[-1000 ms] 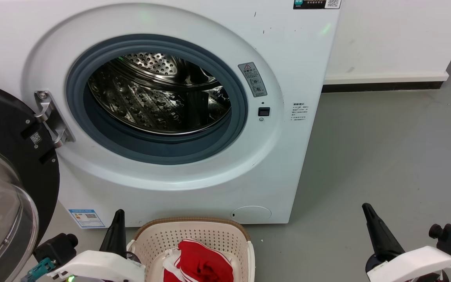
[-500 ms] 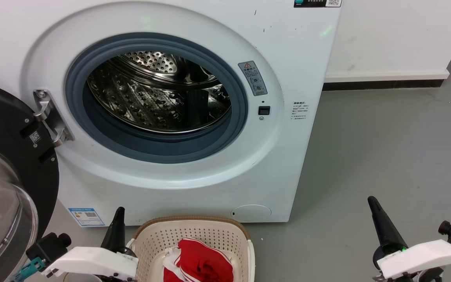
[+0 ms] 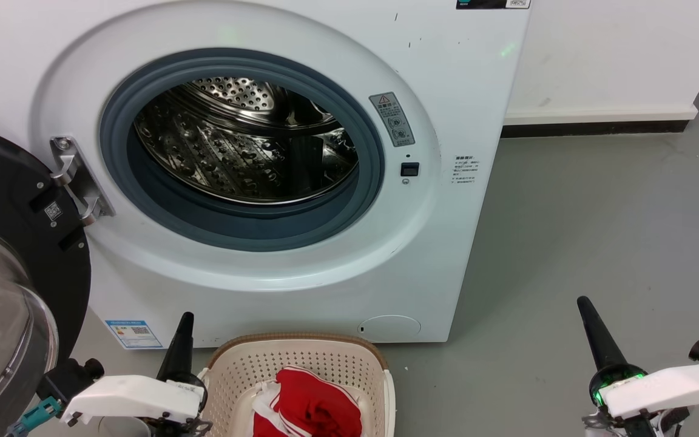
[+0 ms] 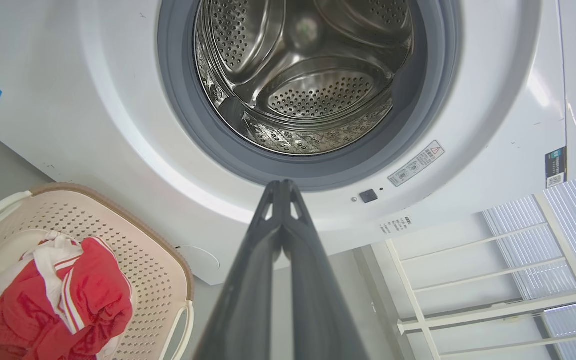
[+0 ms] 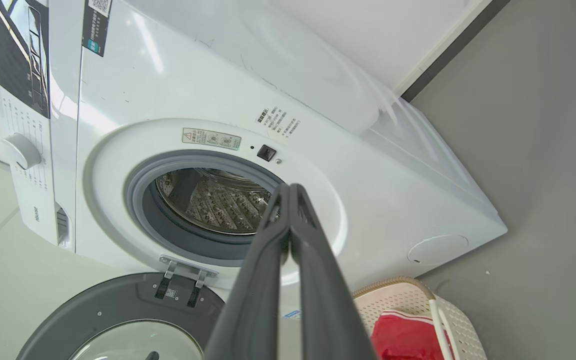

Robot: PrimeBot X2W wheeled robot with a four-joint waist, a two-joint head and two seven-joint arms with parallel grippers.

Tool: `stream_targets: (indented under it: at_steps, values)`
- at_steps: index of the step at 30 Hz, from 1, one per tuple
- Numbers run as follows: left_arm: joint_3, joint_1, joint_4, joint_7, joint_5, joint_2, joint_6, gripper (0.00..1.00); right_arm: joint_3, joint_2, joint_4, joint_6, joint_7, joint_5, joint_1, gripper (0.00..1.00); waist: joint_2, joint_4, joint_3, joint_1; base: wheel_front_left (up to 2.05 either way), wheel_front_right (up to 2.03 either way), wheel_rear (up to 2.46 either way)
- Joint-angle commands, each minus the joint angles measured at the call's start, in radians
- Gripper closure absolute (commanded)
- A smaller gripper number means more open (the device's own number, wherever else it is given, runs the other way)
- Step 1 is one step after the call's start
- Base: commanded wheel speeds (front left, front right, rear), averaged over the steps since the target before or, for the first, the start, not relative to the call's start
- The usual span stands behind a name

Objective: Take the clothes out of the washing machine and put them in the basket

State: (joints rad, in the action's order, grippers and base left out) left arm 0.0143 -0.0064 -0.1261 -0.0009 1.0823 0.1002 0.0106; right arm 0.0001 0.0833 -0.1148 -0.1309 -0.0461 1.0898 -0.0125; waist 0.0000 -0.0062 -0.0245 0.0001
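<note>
The white washing machine [image 3: 459,79] stands open, and I see nothing but bare steel in its drum [image 3: 246,145]. Red clothes [image 3: 307,406] with white stripes lie bunched in the cream basket [image 3: 301,358] on the floor just before the machine. My left gripper [image 3: 187,317] is shut and holds nothing, left of the basket rim. My right gripper [image 3: 582,301] is also shut and holds nothing, over the floor well right of the basket. The left wrist view looks past the left gripper [image 4: 280,184] into the drum [image 4: 313,85], with the clothes [image 4: 58,300] at lower left.
The machine's dark glass door [image 3: 3,285] hangs open at the left, close to my left arm. Grey floor [image 3: 598,230] stretches to the right as far as a white wall with a dark skirting [image 3: 592,128]. A white rack [image 4: 493,290] appears in the left wrist view.
Both arms have shifted a little toward the top of the head view, the right gripper also drifting right. The camera has tilted slightly. The clothes and basket stay put.
</note>
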Motion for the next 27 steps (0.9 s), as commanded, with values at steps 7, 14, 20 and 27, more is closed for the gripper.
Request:
stream_targets:
  at_steps: [7, 14, 20, 27]
  values:
    - [-0.019, -0.035, -0.013, 0.016, 0.092, -0.002, 0.025, 1.00, -0.013, 0.004, -0.015, 0.000, -0.005, 0.095, 0.045, 1.00, 0.0000, 0.001, 0.003, -0.0001, 0.00, 0.00, 0.00]
    - [-0.035, -0.048, -0.032, 0.030, 0.181, -0.006, 0.044, 1.00, -0.024, 0.004, -0.037, 0.000, -0.010, 0.183, 0.059, 1.00, 0.0000, 0.002, 0.007, -0.0001, 0.00, 0.00, 0.00]
    - [-0.044, -0.055, -0.045, 0.039, 0.236, -0.009, 0.055, 1.00, -0.031, 0.003, -0.050, 0.000, -0.013, 0.239, 0.070, 1.00, 0.0000, 0.002, 0.009, -0.0001, 0.00, 0.00, 0.00]
    - [-0.054, -0.067, -0.059, 0.050, 0.297, -0.013, 0.069, 1.00, -0.039, 0.001, -0.066, 0.000, -0.018, 0.299, 0.081, 1.00, 0.0000, 0.003, 0.012, -0.0001, 0.00, 0.00, 0.00]
